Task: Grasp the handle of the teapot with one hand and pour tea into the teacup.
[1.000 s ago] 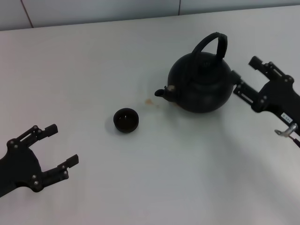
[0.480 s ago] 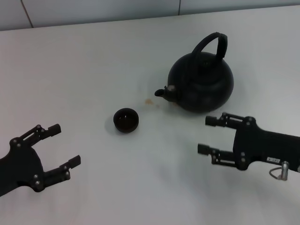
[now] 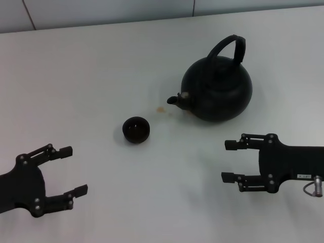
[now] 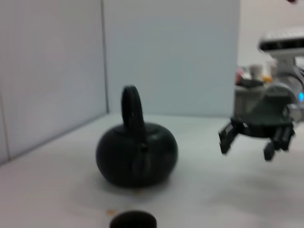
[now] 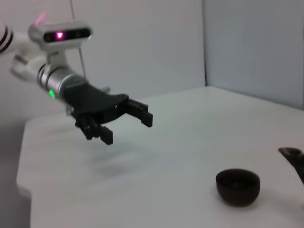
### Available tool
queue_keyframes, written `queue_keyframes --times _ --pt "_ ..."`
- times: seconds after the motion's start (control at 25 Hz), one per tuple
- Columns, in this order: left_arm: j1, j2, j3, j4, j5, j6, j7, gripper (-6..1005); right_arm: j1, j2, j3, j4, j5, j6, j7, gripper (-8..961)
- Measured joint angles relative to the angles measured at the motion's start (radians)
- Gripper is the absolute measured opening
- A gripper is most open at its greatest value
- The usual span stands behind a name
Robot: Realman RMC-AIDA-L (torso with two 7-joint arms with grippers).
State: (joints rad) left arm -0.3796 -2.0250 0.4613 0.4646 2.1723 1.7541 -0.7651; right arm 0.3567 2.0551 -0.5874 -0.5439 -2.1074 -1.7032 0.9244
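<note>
The teapot [image 3: 217, 91] sat toward the table's [image 3: 91, 66] far right, handle [image 3: 229, 46] upright and ungrasped, spout facing the teacup [image 3: 136, 129] near the middle. The right gripper [image 3: 232, 161] hovered near the right edge, fingers spread, holding nothing. The left gripper [image 3: 71, 170] waited spread at the near-left corner.

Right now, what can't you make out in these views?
- Whether the teacup holds tea: its inside is too dark in the head view, and the left wrist view's edge cuts it off.
- Teapot spout: cut off by the edge in the right wrist view, and hidden in the left wrist view.
- Lid detail: black on black.
</note>
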Motion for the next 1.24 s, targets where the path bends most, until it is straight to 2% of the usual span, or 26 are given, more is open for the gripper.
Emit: queue_keyframes --times 0.08,0.28,1.24 --pt "-0.005 0.004 0.053 0.053 0.000 0.007 -0.057 859 -0.001 0.000 0.000 -0.034 -0.009 -0.013 0.019 726" --pt "-0.016 0.003 0.078 0.078 0.002 0.008 -0.078 859 -0.001 0.000 0.000 -0.052 -0.016 -0.021 0.026 726" --pt "-0.027 -0.007 0.080 0.083 0.003 0.009 -0.086 859 0.002 0.007 0.000 -0.064 -0.022 -0.015 0.020 726"
